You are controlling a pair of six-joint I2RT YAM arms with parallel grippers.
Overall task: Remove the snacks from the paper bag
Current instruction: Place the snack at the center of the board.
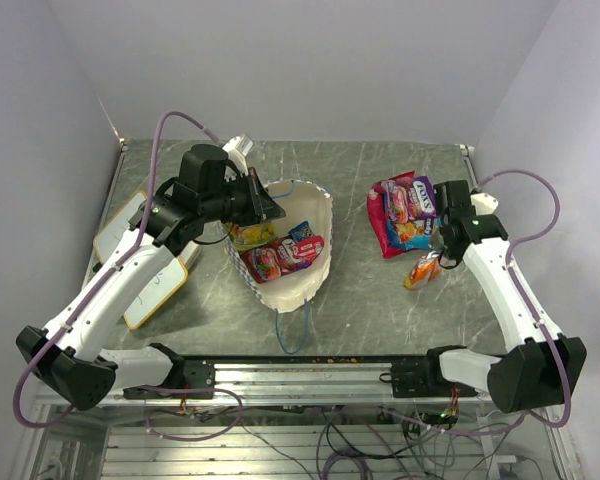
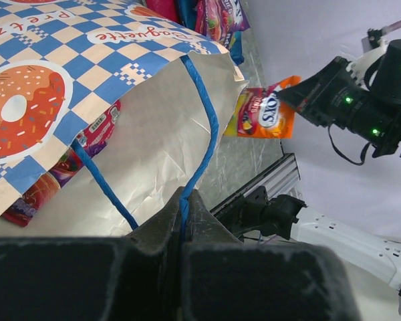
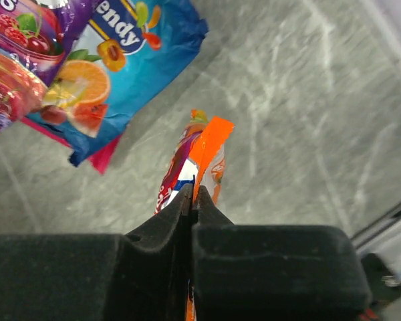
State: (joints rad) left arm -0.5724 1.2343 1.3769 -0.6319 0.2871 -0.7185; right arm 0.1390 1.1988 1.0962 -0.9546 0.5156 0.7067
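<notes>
The paper bag (image 1: 305, 215) lies open on its side at table centre, with several snack packets (image 1: 280, 255) inside. My left gripper (image 1: 265, 200) is shut on the bag's blue cord handle (image 2: 204, 127) and holds the upper edge up. My right gripper (image 1: 442, 252) is shut on an orange snack packet (image 1: 422, 271), held just above the table; the packet also shows in the right wrist view (image 3: 204, 157) and the left wrist view (image 2: 264, 114). A pile of red, purple and blue packets (image 1: 405, 210) lies on the table right of the bag.
A yellow-edged whiteboard (image 1: 145, 260) lies at the left under my left arm. The bag's other blue handle (image 1: 295, 330) trails toward the near rail (image 1: 300, 375). Grey walls close in the left, back and right.
</notes>
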